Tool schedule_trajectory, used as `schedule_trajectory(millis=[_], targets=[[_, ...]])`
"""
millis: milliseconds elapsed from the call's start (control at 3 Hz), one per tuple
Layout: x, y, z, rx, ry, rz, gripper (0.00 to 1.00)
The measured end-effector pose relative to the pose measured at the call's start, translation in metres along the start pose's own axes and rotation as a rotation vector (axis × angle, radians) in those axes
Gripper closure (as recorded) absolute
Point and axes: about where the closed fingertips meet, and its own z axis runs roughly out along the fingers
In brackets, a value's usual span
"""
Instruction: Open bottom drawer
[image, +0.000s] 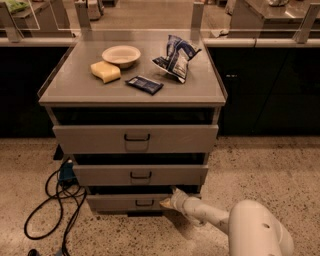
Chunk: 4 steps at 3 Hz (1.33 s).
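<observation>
Bottom drawer (112, 204), at 6 o'clock on the cabinet (135, 95). The tool (167, 202) sits at 3 o'clock of its handle (144, 203); it is closing, but whether it holds anything cannot be told. Step judged: closing on the drawer's top edge; next, pull straight outward.

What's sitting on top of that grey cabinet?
A pale bowl, a yellow sponge, a dark blue packet and a crumpled blue-white bag. Anything beneath the bag is covered. The gripper is low down, at the front of the bottom drawer.
</observation>
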Motion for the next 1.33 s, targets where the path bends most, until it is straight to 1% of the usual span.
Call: schedule_trajectory(millis=[333,1000,1333], targets=[[-0.006,-0.003,-0.005,0.0,0.0,0.0,1.0],[-0.008,-0.007,-0.011,0.0,0.0,0.0,1.0],[0.006,0.005,-0.027,0.011,-0.018,-0.002,1.0]])
